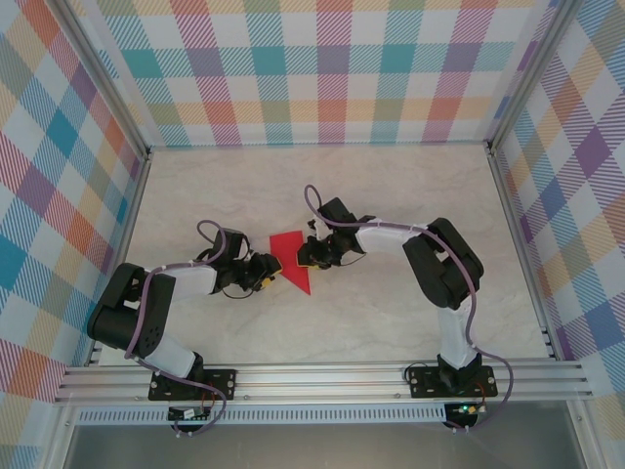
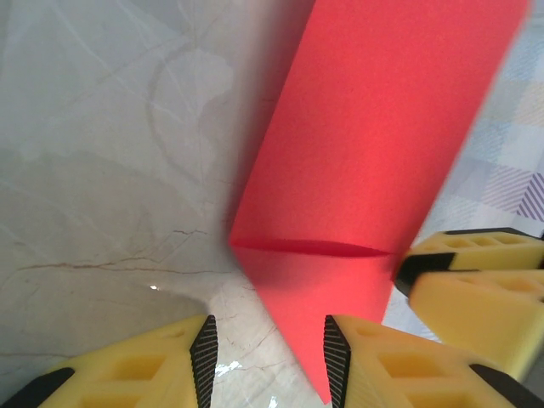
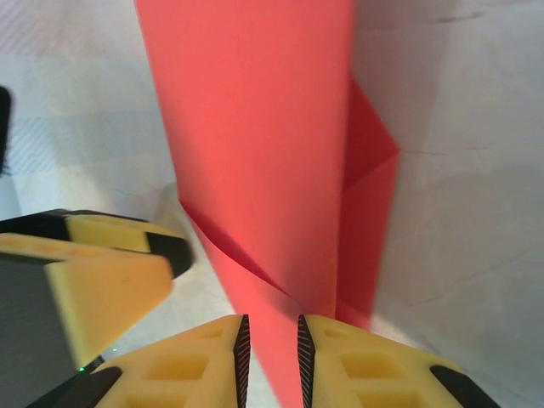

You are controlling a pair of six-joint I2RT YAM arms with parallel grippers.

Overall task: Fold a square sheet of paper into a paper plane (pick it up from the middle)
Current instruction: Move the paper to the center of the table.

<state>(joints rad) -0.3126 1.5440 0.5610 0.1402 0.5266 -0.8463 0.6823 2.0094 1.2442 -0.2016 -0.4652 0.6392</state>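
**Q:** What is there, counted from the near edge outward?

**A:** One aluminium rail (image 1: 322, 376) carrying two arm bases; the left arm (image 1: 146, 313) and the right arm (image 1: 444, 264), both bent inward over the marbled table (image 1: 410, 186); two claws; one piece of red paper (image 1: 289, 256); beyond it, three plaid walls (image 1: 322, 68).

**Q:** How does each claw stand?

**A:** Left claw (image 2: 268, 353): fingers spread; the paper's pointed tip lies in the gap, hard by one pad and well off the other. Right claw (image 3: 270, 340): fingers close together; red paper shows in the narrow gap; whether the pads pinch it cannot be told.

**Q:** Where is the paper?

**A:** On the table between the two claws, the left claw at its left side, the right claw at its right side; it is a creased pointed shape, its broad end far and its point near.

**Q:** What does each view add?

**A:** Top view: most of the paper's outline and both arms. Left wrist view: a crease running across the paper just above its tip; the right claw's yellow fingers at the paper's right edge. Right wrist view: a smaller second layer jutting out as a corner beside the main panel; a slanting fold close to the fingers; the left claw's yellow finger off to the left.
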